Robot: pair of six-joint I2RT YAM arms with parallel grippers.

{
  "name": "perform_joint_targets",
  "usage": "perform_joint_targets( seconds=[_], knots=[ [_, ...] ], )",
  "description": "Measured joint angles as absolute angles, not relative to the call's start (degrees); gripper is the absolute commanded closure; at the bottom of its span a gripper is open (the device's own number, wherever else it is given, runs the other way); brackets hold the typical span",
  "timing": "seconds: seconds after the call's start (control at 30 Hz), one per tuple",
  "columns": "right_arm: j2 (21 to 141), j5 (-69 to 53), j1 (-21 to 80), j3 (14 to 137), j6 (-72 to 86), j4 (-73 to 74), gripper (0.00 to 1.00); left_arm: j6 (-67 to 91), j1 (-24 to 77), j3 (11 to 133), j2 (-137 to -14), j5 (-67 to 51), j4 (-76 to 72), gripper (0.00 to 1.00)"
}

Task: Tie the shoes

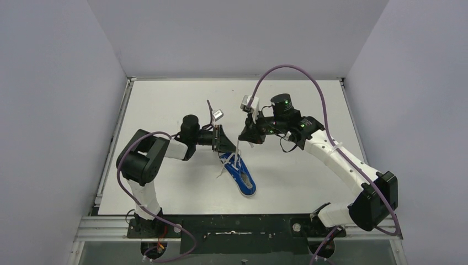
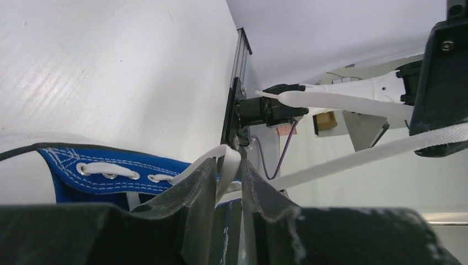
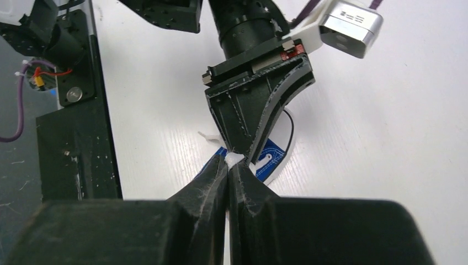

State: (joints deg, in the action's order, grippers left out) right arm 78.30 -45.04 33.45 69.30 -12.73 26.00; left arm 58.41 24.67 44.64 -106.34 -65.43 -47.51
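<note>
The shoe [image 1: 241, 175], a small blue sneaker with a white sole rim, lies mid-table with its heel toward the arms' bases. My left gripper [image 1: 223, 144] is low at the shoe's toe end. In the left wrist view its jaws [image 2: 229, 163] stand slightly apart, and a bent loop of white lace [image 2: 230, 157] sits loosely between them beside the eyelets [image 2: 110, 171]. My right gripper [image 1: 243, 138] hovers just above, shut on a lace end [image 3: 233, 159]. A taut lace [image 2: 359, 157] runs up toward it.
The white table [image 1: 165, 99] is bounded by a metal rail [image 1: 113, 143] on the left and grey walls on three sides. A dark base bar [image 1: 237, 226] carries both arms at the near edge. Purple cables [image 1: 309, 77] arc over the right arm.
</note>
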Motion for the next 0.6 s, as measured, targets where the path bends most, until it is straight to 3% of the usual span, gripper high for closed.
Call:
perform_joint_targets(
  seconds=[0.17, 0.6],
  knots=[
    [78.7, -43.4, 32.5, 68.7, -10.6, 24.2, 1.00, 67.0, 24.8, 43.5, -109.9, -65.4, -61.3, 0.69],
    [79.5, -39.6, 30.0, 68.0, -7.7, 22.8, 1.00, 73.8, 25.4, 41.4, -110.8, -65.4, -74.4, 0.68]
  ],
)
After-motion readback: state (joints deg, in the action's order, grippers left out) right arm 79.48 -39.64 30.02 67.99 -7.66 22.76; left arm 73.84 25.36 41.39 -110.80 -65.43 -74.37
